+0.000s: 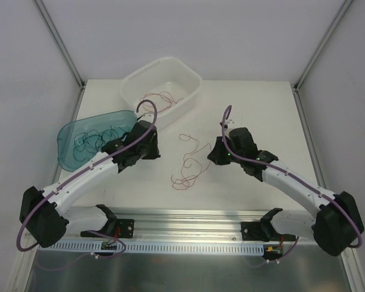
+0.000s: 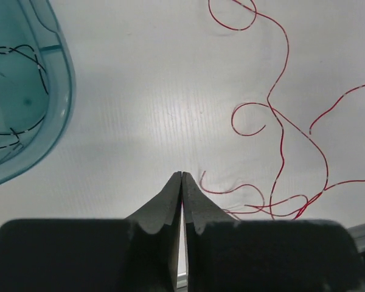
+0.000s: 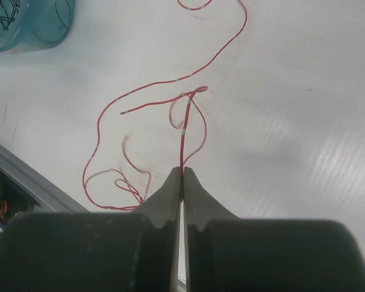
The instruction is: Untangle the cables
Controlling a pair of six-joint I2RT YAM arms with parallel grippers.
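Note:
Loose red cables [image 1: 188,163] lie curled on the white table between my two grippers. My left gripper [image 1: 151,148] is shut and empty, its tips [image 2: 182,174] just left of the red strands [image 2: 280,140]. My right gripper [image 1: 216,155] is shut on one red cable [image 3: 182,131], which runs straight out from between its tips [image 3: 182,170] and is lifted off the table. Other red strands [image 3: 103,164] loop to its left. More red cables [image 1: 161,98] lie in the white tub. Black cables [image 1: 94,139] lie in the teal tub.
The white tub [image 1: 134,82] stands at the back centre-left. The teal tub [image 1: 64,152] stands at the left, beside my left arm, and shows in the left wrist view [image 2: 24,91] and the right wrist view [image 3: 30,21]. An aluminium rail [image 1: 188,228] runs along the near edge.

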